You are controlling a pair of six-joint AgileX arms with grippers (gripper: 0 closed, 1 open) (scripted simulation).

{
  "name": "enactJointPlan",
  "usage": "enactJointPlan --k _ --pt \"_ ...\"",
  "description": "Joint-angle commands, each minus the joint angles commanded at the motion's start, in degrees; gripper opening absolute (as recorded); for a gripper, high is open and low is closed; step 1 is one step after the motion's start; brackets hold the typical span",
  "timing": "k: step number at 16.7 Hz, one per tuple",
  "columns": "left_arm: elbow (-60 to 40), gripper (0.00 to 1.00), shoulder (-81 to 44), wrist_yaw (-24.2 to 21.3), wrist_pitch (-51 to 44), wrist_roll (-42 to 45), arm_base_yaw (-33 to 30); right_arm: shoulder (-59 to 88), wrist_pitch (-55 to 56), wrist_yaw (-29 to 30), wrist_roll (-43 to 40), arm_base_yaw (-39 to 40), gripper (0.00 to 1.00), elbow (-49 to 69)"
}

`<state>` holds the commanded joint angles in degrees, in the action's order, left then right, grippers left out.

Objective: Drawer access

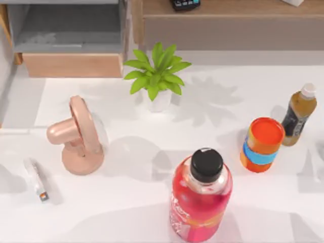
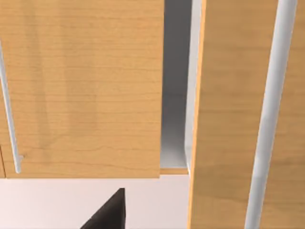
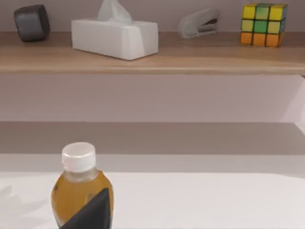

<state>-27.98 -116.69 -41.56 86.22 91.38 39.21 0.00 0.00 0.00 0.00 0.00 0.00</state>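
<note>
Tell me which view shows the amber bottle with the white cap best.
Top view: the amber bottle stands whole at the table's right side. The right wrist view catches just its cap and upper body.

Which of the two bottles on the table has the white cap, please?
The small amber bottle at the table's right edge, beside the orange can. The other, the large pink-red bottle near the front, has a black cap and is far bigger.

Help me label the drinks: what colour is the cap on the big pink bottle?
Black, seen best in the top view: the pink bottle's cap.
</note>
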Motion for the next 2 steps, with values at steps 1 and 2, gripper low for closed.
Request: enactJointPlan --k 1,2 --pt "0.0 1.00 0.0 0.0 0.0 0.0 0.0 0.0 0.0 0.0 0.0 0.0 1.00 0.0" --pt "0.0 1.00 0.0 0.0 0.0 0.0 0.0 0.0 0.0 0.0 0.0 0.0 1.00 0.0"
